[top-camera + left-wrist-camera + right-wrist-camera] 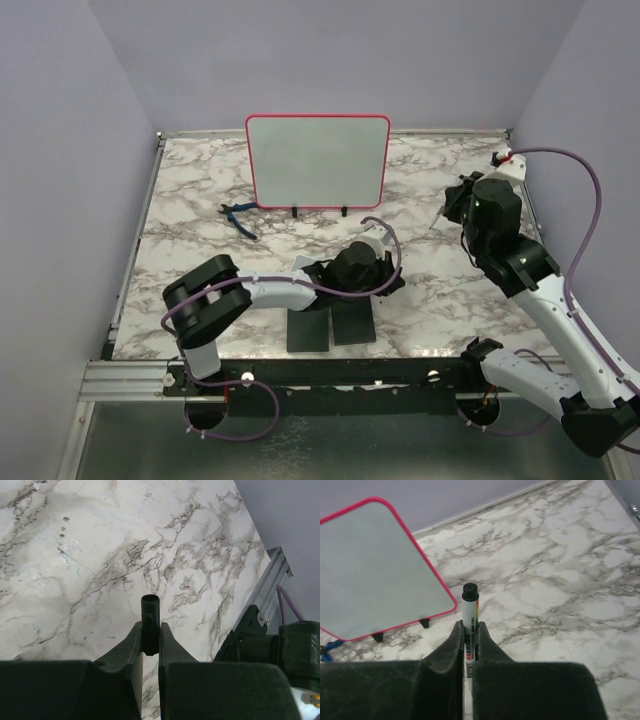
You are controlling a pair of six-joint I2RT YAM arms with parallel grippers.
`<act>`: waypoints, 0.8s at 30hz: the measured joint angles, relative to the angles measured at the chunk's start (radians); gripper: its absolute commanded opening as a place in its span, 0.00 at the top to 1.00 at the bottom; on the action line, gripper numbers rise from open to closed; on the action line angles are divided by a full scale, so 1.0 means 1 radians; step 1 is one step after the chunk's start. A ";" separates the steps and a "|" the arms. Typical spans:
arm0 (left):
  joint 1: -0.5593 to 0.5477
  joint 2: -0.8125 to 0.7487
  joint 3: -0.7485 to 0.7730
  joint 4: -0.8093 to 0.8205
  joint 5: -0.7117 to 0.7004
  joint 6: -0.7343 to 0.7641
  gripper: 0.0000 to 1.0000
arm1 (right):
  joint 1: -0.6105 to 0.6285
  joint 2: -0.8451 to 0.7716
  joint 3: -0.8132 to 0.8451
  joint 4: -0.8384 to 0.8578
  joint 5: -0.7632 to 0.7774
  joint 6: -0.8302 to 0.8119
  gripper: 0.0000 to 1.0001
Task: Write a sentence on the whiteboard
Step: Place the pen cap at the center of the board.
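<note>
The whiteboard (318,160) with its red-pink rim stands upright on two small black feet at the back middle of the marble table. It also shows at the upper left of the right wrist view, whiteboard (370,565). Its face is blank and no sentence is in view. My right gripper (470,627) is shut on a white marker (470,605) whose black end sticks out past the fingertips, to the right of the board. My left gripper (150,630) is shut on a small black cap (149,615), low over the table's middle front.
A blue-handled tool (238,217) lies left of the board's feet. Two black rectangular slabs (307,330) lie side by side at the front middle, under the left arm. Metal rails (135,250) edge the table, and purple walls close in on three sides.
</note>
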 measured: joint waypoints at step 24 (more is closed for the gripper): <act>-0.056 0.231 0.233 -0.238 -0.177 -0.027 0.16 | 0.000 -0.053 -0.048 -0.065 0.112 -0.026 0.99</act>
